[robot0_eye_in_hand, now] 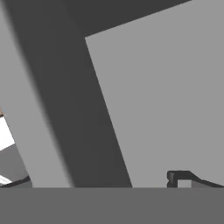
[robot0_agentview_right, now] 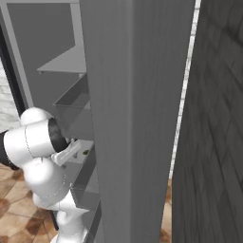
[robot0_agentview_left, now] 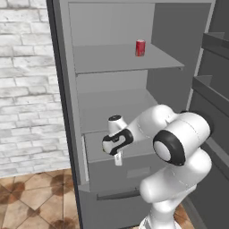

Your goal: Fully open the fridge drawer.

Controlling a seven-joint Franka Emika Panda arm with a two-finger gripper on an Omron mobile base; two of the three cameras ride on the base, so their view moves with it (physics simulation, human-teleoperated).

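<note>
Right now the gripper point(robot0_agentview_left: 118, 159) hangs over the top front edge of the fridge drawer point(robot0_agentview_left: 125, 172), low in the open fridge point(robot0_agentview_left: 112, 76), and from the left base view the light fingers point down at the drawer's rim, just above the flat front panel with its shallow recess at centre. Whether the fingers are spread or pinched together I cannot tell; they are small and bunched in that view, and the hand view gives just one dark finger tip point(robot0_eye_in_hand: 178, 177) against plain grey surfaces. The drawer sits below the two flat shelves, the upper one carrying a red can point(robot0_agentview_left: 140, 48), and above the grey panel with the dark slot handle point(robot0_agentview_left: 118, 195). It looks already drawn out some way: its front stands proud of the shelf edges and the open top of the box shows behind the rim. By my reading the pull is underway but not finished, and how much travel is left I cannot judge from these angles. In the right base view the arm reaches in beside the fridge door point(robot0_agentview_right: 137, 118).
</note>
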